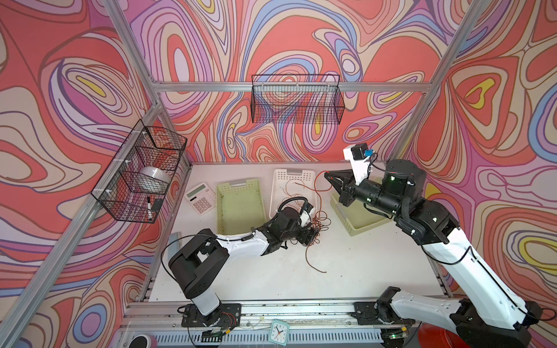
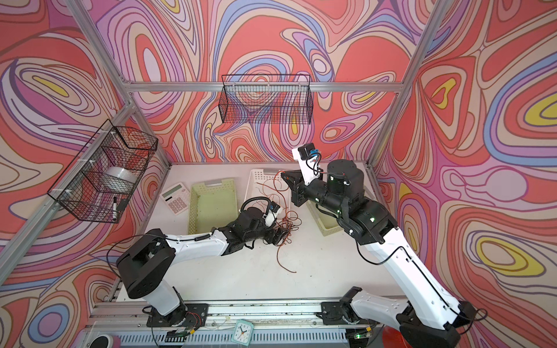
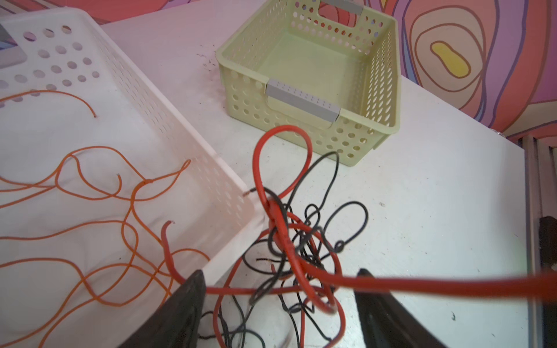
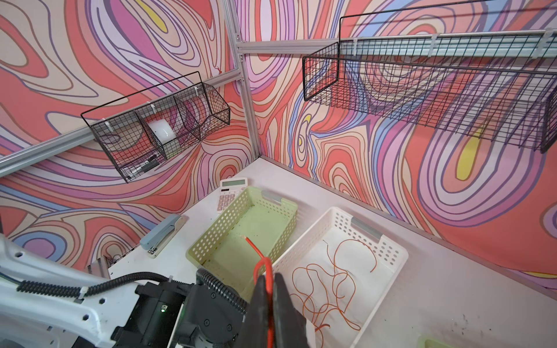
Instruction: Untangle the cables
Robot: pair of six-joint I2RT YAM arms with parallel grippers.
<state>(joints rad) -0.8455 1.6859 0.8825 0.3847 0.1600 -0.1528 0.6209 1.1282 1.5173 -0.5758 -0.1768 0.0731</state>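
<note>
With my right fingers (image 4: pixel 262 304) pinched shut on the red cable (image 3: pixel 422 283), running slack from the tangle (image 1: pixel 319 221) lying on the worktop (image 1: pixel 346 265) mid-frame in a top view, and my left fingers (image 3: pixel 187 313) wide and empty astride it, a hard pull could have cinched the knot tight.

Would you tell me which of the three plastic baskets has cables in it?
The white basket, holding thin orange cables; the left green basket and right green basket look empty.
</note>
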